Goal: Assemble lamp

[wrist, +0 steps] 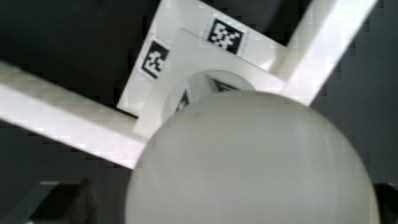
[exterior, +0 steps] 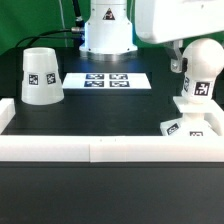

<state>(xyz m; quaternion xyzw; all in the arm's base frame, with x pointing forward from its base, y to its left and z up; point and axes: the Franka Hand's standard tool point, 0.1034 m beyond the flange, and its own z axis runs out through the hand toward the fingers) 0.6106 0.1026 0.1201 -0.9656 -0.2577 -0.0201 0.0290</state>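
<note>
The white bulb [exterior: 203, 62] stands upright on its short neck on the flat square base [exterior: 186, 127], at the exterior view's right, in the corner of the white wall. My gripper [exterior: 200, 52] hangs down over the bulb's top from the white arm above. In the wrist view the bulb [wrist: 249, 160] fills the picture close up, with the tagged base [wrist: 199, 48] beyond it. One dark finger [wrist: 64, 200] shows beside the bulb; its contact with the bulb is hidden. The cone shade [exterior: 41, 76] stands alone at the exterior view's left.
The marker board [exterior: 106, 79] lies flat at the back middle, in front of the white robot pedestal [exterior: 106, 30]. A low white wall [exterior: 100, 148] runs along the front and sides of the black table, and shows in the wrist view [wrist: 54, 110].
</note>
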